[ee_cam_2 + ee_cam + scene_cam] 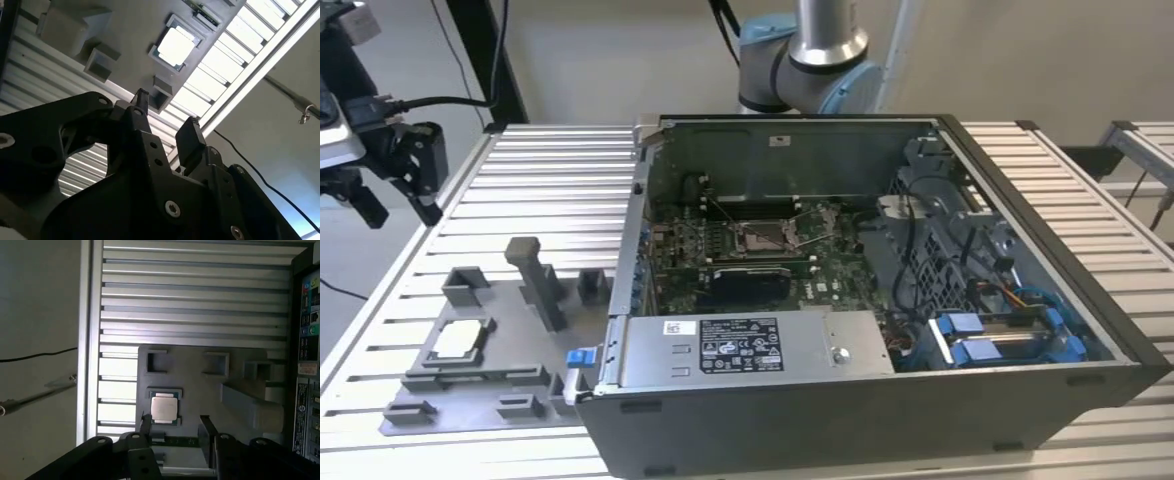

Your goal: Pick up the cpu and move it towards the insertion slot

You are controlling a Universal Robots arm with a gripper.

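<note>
Hovering, pincer [175, 421] spread, seemingly well above cpu [164, 408].

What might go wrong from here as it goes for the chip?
The chip sits in a grey holder among raised blocks; the open jaws may catch one. The socket sits deep inside the computer case, so the carried chip might knock a wall.

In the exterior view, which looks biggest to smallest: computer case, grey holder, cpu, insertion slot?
1. computer case
2. grey holder
3. cpu and insertion slot look about alike; I can't rank them.
</note>
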